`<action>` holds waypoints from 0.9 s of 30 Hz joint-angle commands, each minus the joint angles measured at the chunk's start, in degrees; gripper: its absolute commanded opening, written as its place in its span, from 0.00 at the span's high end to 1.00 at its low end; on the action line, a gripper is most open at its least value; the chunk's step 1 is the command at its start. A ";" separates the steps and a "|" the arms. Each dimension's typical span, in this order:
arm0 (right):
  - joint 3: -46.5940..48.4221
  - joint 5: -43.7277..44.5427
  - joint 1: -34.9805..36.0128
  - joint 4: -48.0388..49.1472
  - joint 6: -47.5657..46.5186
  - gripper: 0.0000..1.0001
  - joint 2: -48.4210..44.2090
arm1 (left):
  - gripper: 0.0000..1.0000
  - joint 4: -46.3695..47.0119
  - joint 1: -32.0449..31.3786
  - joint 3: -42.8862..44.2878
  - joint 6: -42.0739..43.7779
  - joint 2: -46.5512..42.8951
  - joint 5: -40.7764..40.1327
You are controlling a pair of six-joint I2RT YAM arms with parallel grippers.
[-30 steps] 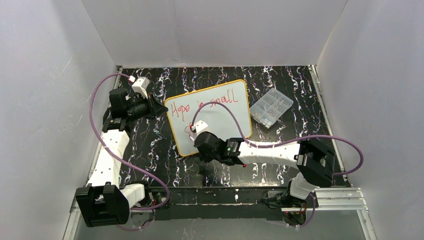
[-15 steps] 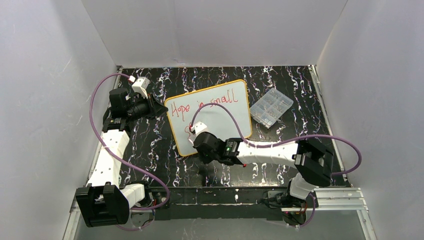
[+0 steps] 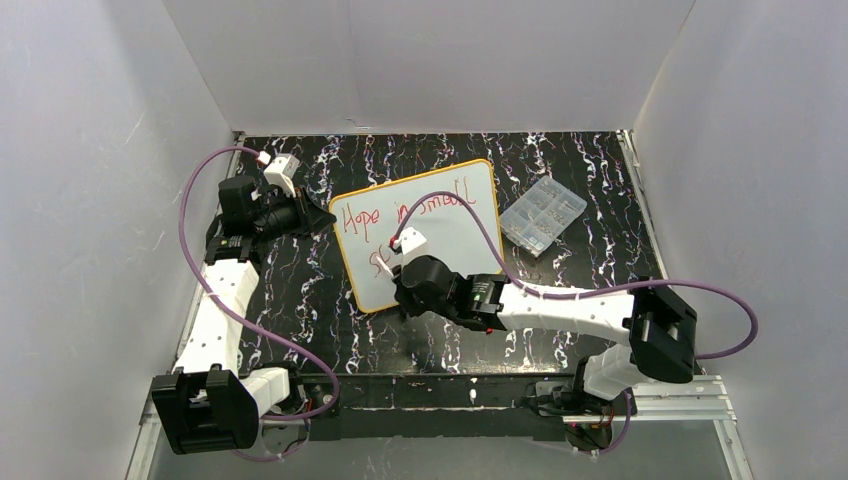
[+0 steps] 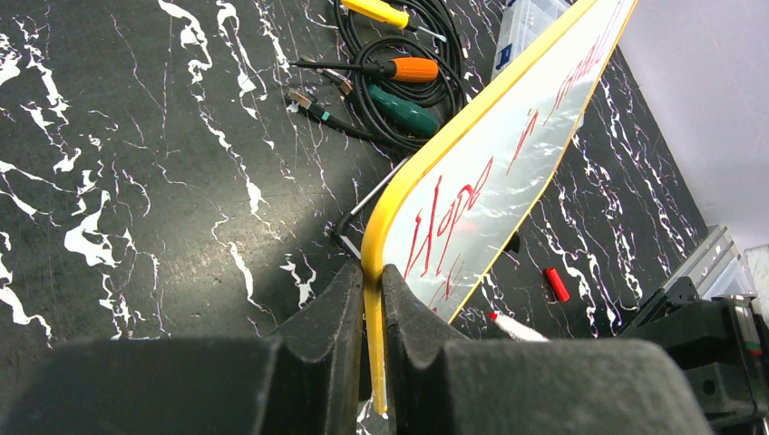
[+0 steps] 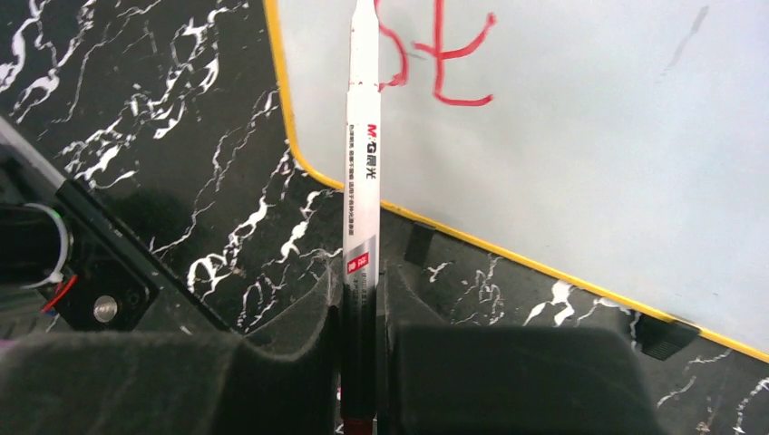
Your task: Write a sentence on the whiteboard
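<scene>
The whiteboard (image 3: 462, 258) lies centre-scene, its far-left rim pinched between the closed jaws of the left gripper (image 4: 372, 283). The right gripper (image 5: 363, 290), nearer the writing, is clamped on a marker (image 5: 363, 172). The marker's long axis points away from the gripper, tip at "St" of the sentence (image 5: 440, 63), with blank board to the right. Legible: "Hope in small", "M&G".

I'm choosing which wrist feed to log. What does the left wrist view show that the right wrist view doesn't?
Left wrist only: the left hand clamped on the yellow-rimmed whiteboard, colour-handled screwdrivers, a small red cap. Right wrist only: the right hand gripping a white marker pen by its barrel. Both: the board, red handwriting, the black marbled table.
</scene>
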 commanded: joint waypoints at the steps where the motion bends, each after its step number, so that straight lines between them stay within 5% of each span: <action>1: -0.58 4.79 -0.92 -2.70 0.19 0.99 -1.12 | 1.00 -0.01 -0.87 -0.48 0.18 -2.00 2.62; 27: -3.01 2.97 -4.55 -4.45 0.87 0.99 0.70 | 1.00 0.04 -0.94 -0.41 0.21 -1.66 2.65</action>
